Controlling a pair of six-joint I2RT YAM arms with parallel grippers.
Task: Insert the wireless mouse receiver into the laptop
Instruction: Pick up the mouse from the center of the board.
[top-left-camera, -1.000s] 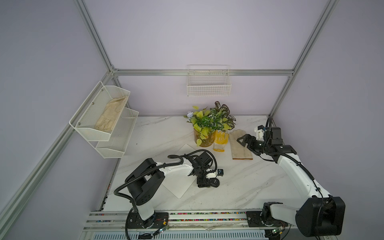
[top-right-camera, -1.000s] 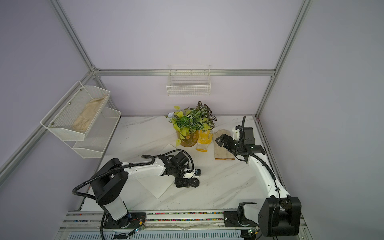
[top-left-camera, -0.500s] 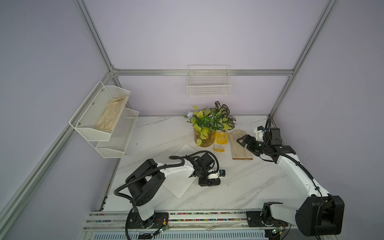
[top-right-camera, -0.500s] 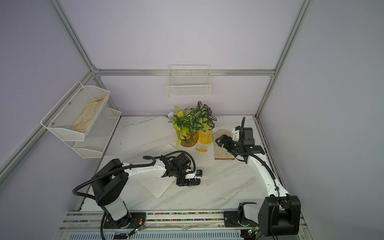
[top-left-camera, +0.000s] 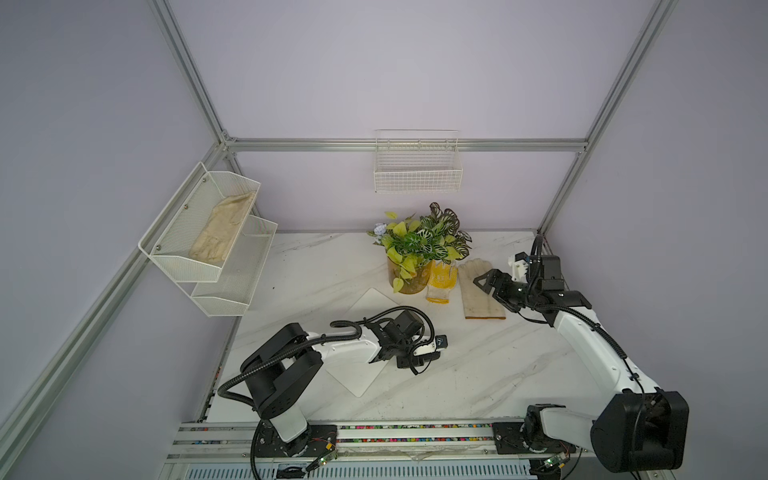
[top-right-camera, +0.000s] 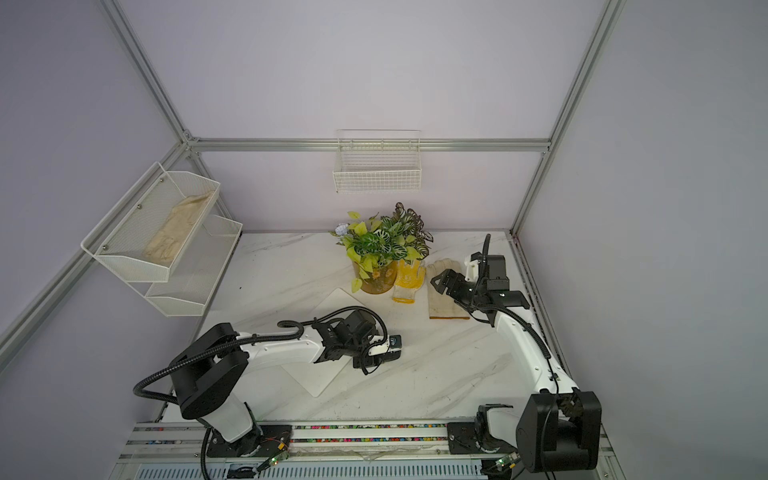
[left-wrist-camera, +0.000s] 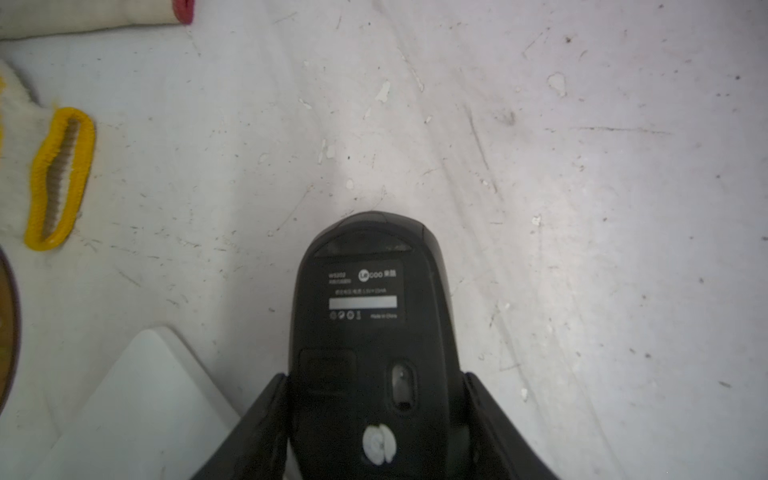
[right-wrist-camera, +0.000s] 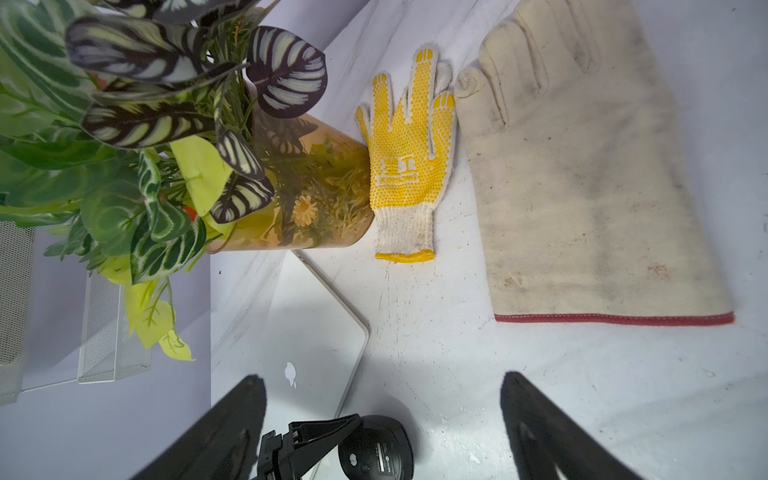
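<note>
My left gripper (top-left-camera: 419, 360) (left-wrist-camera: 374, 376) is shut on a black oval mouse (left-wrist-camera: 370, 307), one finger on each side. The mouse's underside, with its label and sensor window, faces up. It is held just off the right edge of the laptop (top-left-camera: 361, 376) (top-right-camera: 320, 380), a closed white-silver slab with an apple logo on the lid (right-wrist-camera: 291, 374). The right wrist view also takes in the mouse (right-wrist-camera: 376, 451). No wireless mouse receiver shows in any view. My right gripper (top-left-camera: 484, 280) (right-wrist-camera: 382, 378) hangs open and empty over the back right of the table, above the glove cuffs.
A potted plant (top-left-camera: 419, 249) stands behind the laptop. Next to it lie a yellow dotted glove (top-left-camera: 440, 282) and a large cream glove (top-left-camera: 480, 293). A two-tier mesh shelf (top-left-camera: 208, 241) hangs on the left wall and a wire basket (top-left-camera: 417, 166) on the back wall.
The left gripper's fingers have come together onto the mouse, and gripper and mouse have shifted slightly. The right arm has barely moved.
</note>
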